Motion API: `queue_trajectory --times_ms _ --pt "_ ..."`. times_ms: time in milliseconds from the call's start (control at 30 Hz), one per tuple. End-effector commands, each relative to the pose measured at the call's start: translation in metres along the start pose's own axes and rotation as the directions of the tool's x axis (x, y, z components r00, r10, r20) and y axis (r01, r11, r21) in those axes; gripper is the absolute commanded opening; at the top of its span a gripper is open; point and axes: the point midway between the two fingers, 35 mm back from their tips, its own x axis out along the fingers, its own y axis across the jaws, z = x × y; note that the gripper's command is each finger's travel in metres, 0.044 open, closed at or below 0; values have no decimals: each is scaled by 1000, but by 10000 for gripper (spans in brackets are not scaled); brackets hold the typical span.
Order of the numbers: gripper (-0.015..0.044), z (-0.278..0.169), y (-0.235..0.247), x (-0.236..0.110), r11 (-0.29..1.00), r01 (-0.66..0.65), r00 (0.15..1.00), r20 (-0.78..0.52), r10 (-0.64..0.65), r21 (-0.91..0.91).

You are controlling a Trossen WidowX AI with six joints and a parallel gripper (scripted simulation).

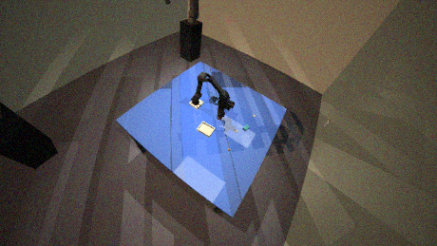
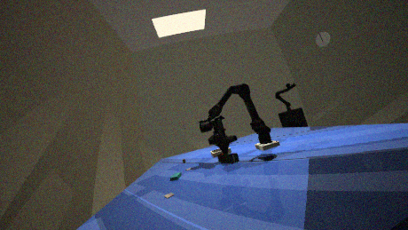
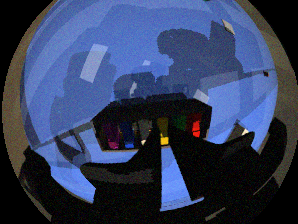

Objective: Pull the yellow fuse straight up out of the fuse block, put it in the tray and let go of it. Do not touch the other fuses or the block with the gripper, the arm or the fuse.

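The black parallel-jaw gripper [image 3: 161, 140] points straight down, its two dark fingers drawn close together and clamped on the small yellow blade fuse [image 3: 162, 131]. In the wrist view the fuse shows as a bright sliver in the narrow gap between the fingertips. It still sits in its slot in the black rectangular fuse block [image 3: 152, 106], in a row with the other fuses: a purple fuse [image 3: 109, 133] and a blue fuse [image 3: 127, 133] to its left, a green fuse [image 3: 180, 127] and a red fuse [image 3: 196, 125] to its right. Whether the fingers touch a neighbouring fuse cannot be told.

In the exterior view the gripper [image 2: 223, 151] is right down at the block [image 2: 231, 158], with the black arm [image 2: 241, 91] arching back to its pale square base plate [image 2: 276, 143] further off. The shallow tan square tray [image 1: 206, 128] lies on the blue table top [image 1: 157, 120] just left of and nearer than the gripper [image 1: 220, 115].

A small green block [image 1: 246, 127] lies to the right of the gripper, well apart from the tray. A tiny tan chip [image 2: 168, 194] lies near the table's edge. In the far corner a second dark arm stands on a black pedestal [image 1: 190, 41].
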Motion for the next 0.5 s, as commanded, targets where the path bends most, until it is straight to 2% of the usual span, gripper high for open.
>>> queue_trajectory --times_ms 0,467 --pt "0 0 0 0 1000 0 1000 1 0 0" --pt "0 0 0 -6 1000 0 1000 0 0 0"
